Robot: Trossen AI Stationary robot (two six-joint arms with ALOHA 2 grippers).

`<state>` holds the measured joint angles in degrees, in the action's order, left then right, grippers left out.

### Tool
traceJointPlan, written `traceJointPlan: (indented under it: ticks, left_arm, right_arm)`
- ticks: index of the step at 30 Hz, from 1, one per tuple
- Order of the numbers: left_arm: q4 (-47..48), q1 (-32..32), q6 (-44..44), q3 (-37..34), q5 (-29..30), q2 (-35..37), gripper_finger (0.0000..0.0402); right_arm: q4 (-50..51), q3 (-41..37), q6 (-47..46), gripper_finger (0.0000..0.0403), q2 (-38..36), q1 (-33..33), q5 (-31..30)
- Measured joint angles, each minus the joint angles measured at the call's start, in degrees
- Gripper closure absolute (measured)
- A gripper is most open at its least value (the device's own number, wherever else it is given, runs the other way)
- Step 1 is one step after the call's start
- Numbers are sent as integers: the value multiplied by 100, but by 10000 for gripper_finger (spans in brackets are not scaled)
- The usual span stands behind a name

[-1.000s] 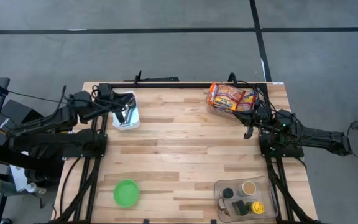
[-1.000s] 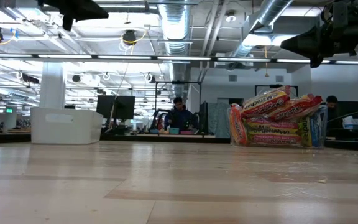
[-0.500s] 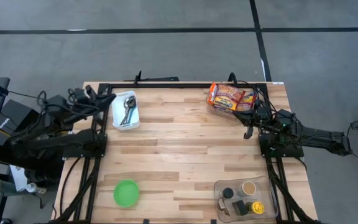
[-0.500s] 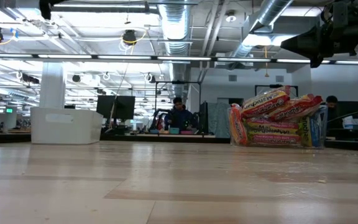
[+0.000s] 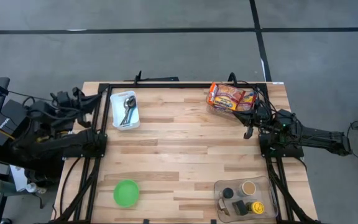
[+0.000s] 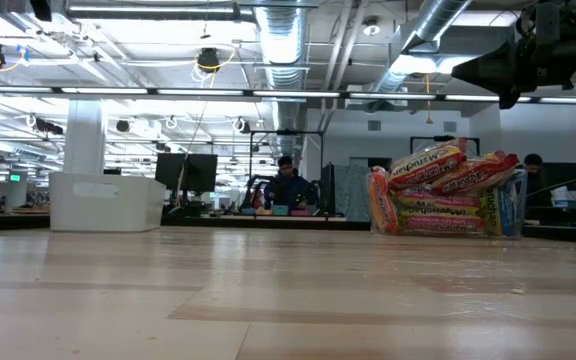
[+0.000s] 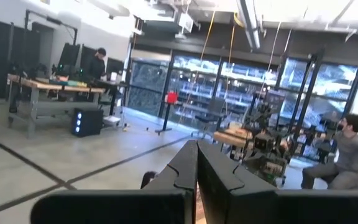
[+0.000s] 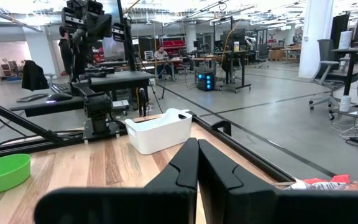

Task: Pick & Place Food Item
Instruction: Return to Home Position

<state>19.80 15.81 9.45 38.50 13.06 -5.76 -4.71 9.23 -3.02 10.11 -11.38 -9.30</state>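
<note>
A clear bin of orange and red snack packets [image 5: 230, 98] stands upright at the table's far right; it also shows in the low view [image 6: 446, 195]. My right gripper [image 5: 248, 132] is shut and empty, raised just near of the clear bin; its wrist view shows the fingers closed [image 8: 197, 142]. My left gripper [image 5: 91, 99] is shut and empty at the table's far left edge, beside the white bin [image 5: 125, 111]. Its wrist view [image 7: 196, 144] looks out into the room.
The white bin holds metal spoons. A green bowl [image 5: 127, 192] sits near the front left. A clear tub [image 5: 246, 196] with small jars stands at the front right. The wooden table's middle [image 5: 179, 143] is bare. People show in the room beyond.
My left gripper has drawn back from above the white bin toward the table's left edge, off the bin, which now shows its spoons uncovered. The right arm and the snack packets have kept still.
</note>
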Motion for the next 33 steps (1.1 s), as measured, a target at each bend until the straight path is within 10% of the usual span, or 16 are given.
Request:
traceJointPlan:
  ticks: [19,33]
  left_arm:
    - [280,0,-25,-33,71,553,400]
    - [-2264,0,370,-2399,59,535,400]
  right_arm:
    - [0,0,0,403,0,0,0]
    - [0,0,0,403,-1,0,0]
